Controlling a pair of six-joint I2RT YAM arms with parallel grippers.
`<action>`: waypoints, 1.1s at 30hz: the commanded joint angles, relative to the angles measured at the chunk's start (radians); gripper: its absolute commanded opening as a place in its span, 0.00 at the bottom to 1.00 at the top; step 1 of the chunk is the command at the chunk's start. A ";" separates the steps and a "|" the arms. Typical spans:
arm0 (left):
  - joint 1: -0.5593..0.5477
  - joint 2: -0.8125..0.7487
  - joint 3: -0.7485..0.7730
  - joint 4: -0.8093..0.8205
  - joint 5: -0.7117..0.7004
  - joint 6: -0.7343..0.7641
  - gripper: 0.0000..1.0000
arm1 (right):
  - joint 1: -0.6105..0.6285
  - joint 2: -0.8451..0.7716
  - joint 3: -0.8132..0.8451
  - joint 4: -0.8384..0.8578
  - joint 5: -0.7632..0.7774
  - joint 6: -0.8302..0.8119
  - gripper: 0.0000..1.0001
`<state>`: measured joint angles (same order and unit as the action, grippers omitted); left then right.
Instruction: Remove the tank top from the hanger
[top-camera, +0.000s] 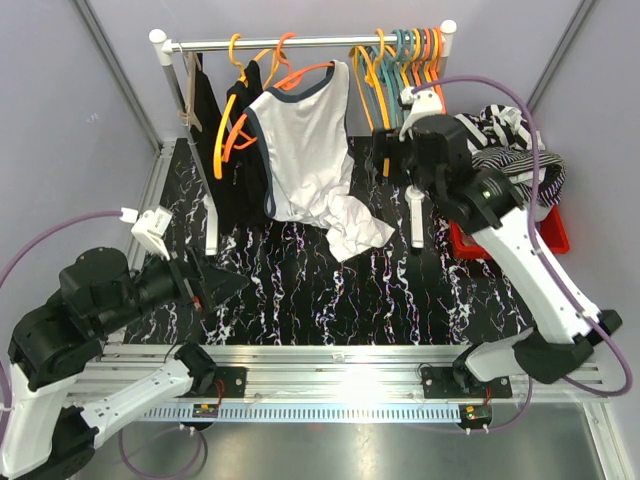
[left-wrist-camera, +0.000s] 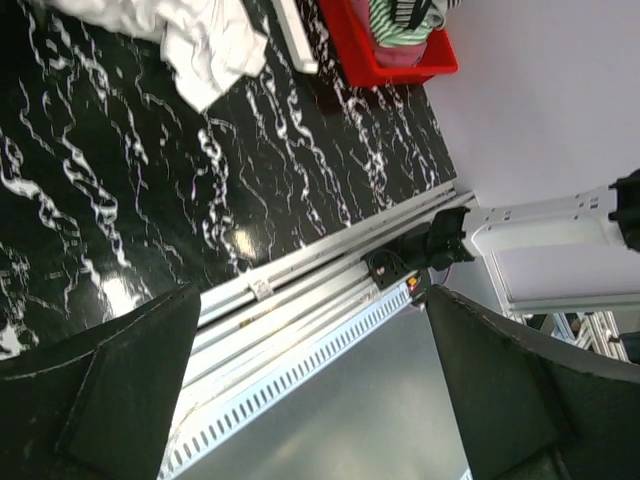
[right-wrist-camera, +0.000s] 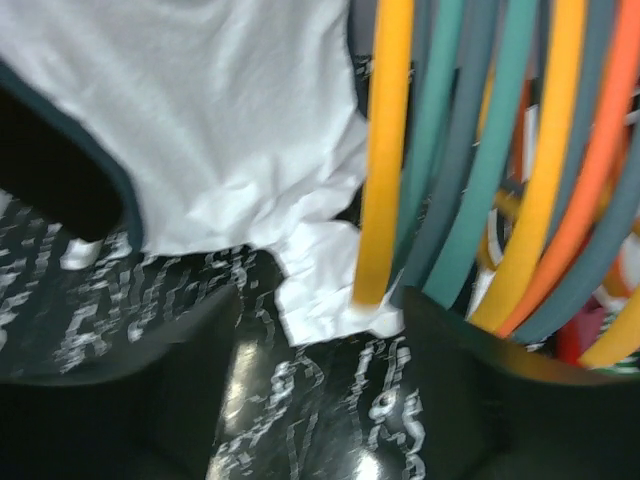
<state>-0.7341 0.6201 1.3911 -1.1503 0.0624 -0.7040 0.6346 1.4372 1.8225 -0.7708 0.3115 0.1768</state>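
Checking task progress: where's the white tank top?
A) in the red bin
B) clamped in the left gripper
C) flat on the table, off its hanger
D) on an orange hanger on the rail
D: the tank top hangs from an orange hanger on the rail, its hem crumpled on the table.

Tank top on hanger, mid-rail; hanger bunch right of it; bin far right.
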 joint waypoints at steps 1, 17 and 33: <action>-0.001 0.084 0.083 0.073 -0.033 0.095 0.99 | 0.036 -0.139 -0.051 -0.067 -0.135 0.084 0.82; 0.056 0.805 0.883 -0.040 -0.418 0.593 0.99 | 0.260 -0.494 -0.663 -0.142 -0.310 0.400 1.00; 0.148 1.036 0.974 0.271 -0.558 0.879 0.99 | 0.272 -0.529 -0.787 -0.145 -0.357 0.425 1.00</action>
<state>-0.5987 1.6581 2.3123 -1.0119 -0.4389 0.0784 0.8978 0.9165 1.0439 -0.9283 -0.0292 0.5919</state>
